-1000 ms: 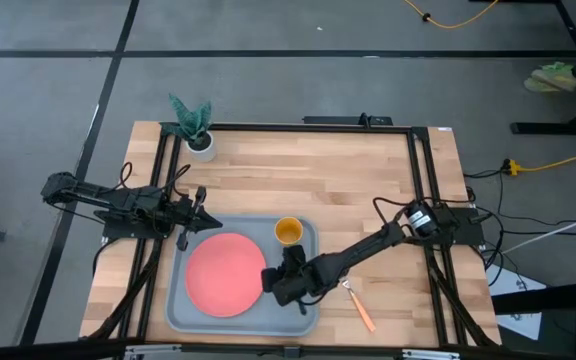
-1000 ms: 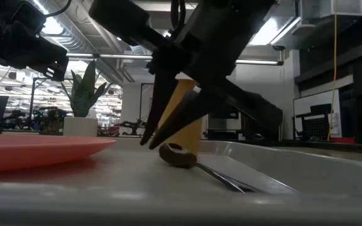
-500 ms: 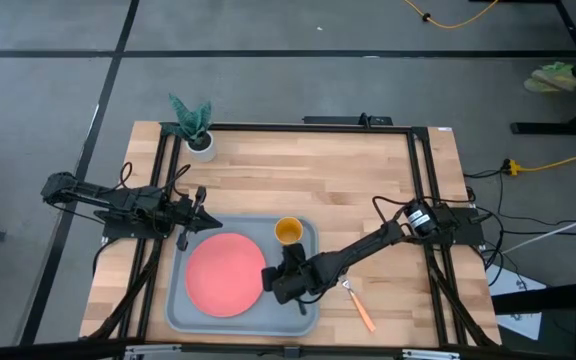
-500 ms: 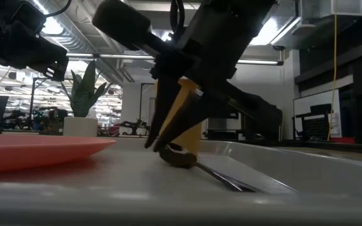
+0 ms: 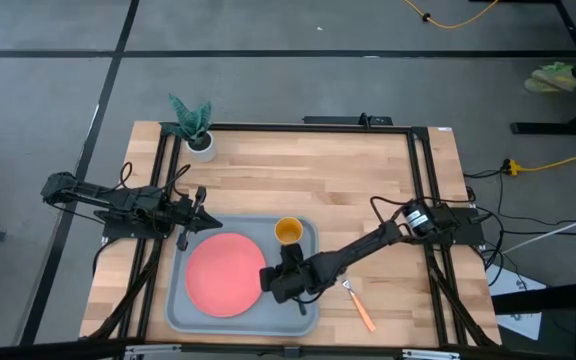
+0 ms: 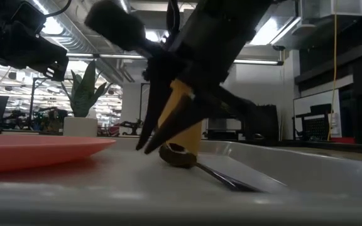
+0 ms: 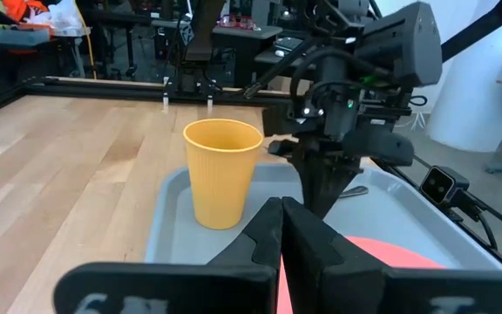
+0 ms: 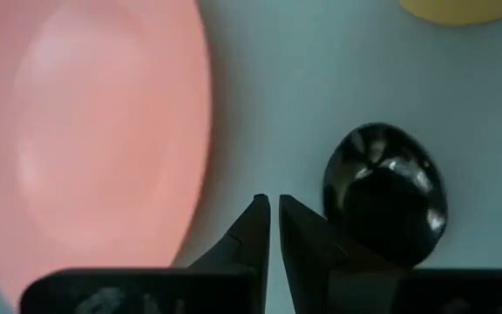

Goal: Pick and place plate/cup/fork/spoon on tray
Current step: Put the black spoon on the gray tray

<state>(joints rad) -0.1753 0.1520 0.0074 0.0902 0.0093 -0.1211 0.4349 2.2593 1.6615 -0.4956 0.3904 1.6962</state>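
Observation:
The grey tray [image 5: 174, 300] holds the pink-red plate [image 5: 223, 277], the yellow cup [image 5: 288, 231] standing at its far right, and the dark spoon [image 6: 181, 157] lying flat. My right gripper [image 8: 269, 206] slants down over the tray between the plate's edge and the spoon's bowl [image 8: 386, 205]. Its fingers are shut with nothing between them, and its tips hang just above the tray floor [image 6: 142, 149]. Whether a finger brushes the bowl I cannot tell. The orange-handled fork [image 5: 360, 307] lies on the table right of the tray. My left gripper [image 7: 280, 214] waits shut at the tray's far left corner.
A white pot with a green plant [image 5: 200, 143] stands at the table's far left corner. Bare wood stretches across the far half of the table [image 5: 318, 170]. The tray's raised rim [image 6: 307, 160] runs close beside the spoon.

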